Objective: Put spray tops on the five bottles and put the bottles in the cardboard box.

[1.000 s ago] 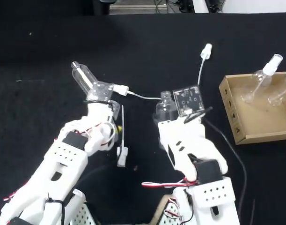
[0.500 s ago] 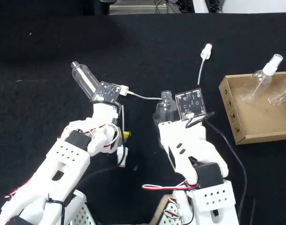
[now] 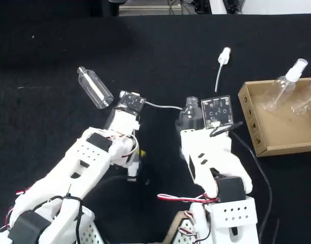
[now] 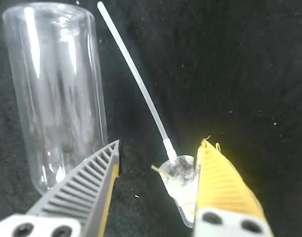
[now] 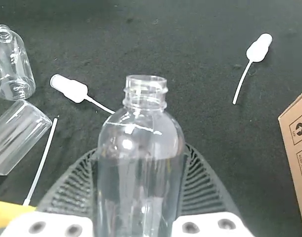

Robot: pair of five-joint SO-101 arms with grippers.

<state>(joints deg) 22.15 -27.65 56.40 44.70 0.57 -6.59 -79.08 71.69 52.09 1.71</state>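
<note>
We found the right gripper (image 5: 143, 158) clamped on an uncapped upright bottle (image 5: 141, 128) at mid-table. To its left, the left gripper (image 4: 160, 145) stood apart around a spray top (image 4: 176, 174). The cardboard box (image 3: 283, 129) sat at the right.

Pincers: 2 – left pincer (image 4: 159, 148), right pincer (image 5: 141, 155).
Bottles, total: 5, all clear.
Bottles in a pincer: 1 – held bottle (image 5: 140, 123), upright btwn right pincer's fingers.
Bottles lying loose: 2 – near bottle (image 4: 57, 89) just beside left pincer's grey finger; far bottle (image 3: 95, 88) further out, off right pincer's left.
Bottles in box: 2 – capped bottle (image 3: 283, 84) & edge bottle (image 3: 304, 102), well off right pincer's right.
Spray tops loose: 3 – 1st top (image 4: 178, 175) btwn left pincer's fingers; 2nd top (image 5: 69, 89) off right pincer's left, tube end near it; 3rd top (image 5: 258, 48) ahead of right pincer.
Spray tops fitted: 1 for sure, on capped bottle; edge bottle's neck cut off, can't tell.
Cardboard box (image 3: 249, 122): 1.
</note>
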